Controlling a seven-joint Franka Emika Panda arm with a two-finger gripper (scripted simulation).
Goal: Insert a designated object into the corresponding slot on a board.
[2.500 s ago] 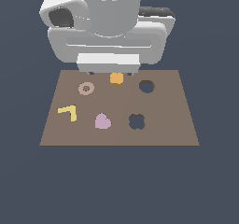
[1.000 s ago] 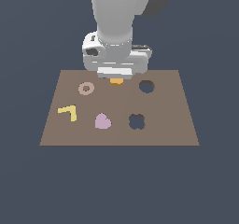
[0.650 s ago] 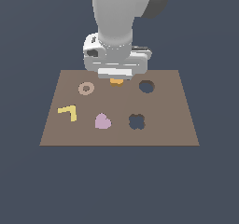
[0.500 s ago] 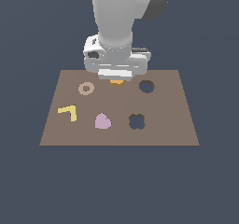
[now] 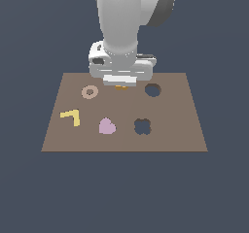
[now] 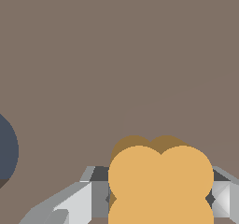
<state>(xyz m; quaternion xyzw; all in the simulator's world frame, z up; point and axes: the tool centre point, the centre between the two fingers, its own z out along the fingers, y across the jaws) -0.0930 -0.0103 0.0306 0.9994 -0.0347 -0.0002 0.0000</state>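
The hand point(image 6: 160, 200) is clamped on the orange piece point(image 6: 160, 181) — a finger point(image 6: 95, 199) presses each side of it. The piece sits at the far edge of the board point(image 5: 180, 130), between the tan ring point(image 5: 89, 92) and the round hole point(image 5: 152, 90) — the clover slot point(image 5: 142, 126) lies nearer, beside the pink heart point(image 5: 107, 126).

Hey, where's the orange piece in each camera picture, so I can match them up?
Exterior view: only a sliver of the orange piece shows under the gripper, at the board's far edge, between the tan ring and the round hole.
Wrist view: the orange piece is large and close, between the jaws.
Shared landmark: the round hole.
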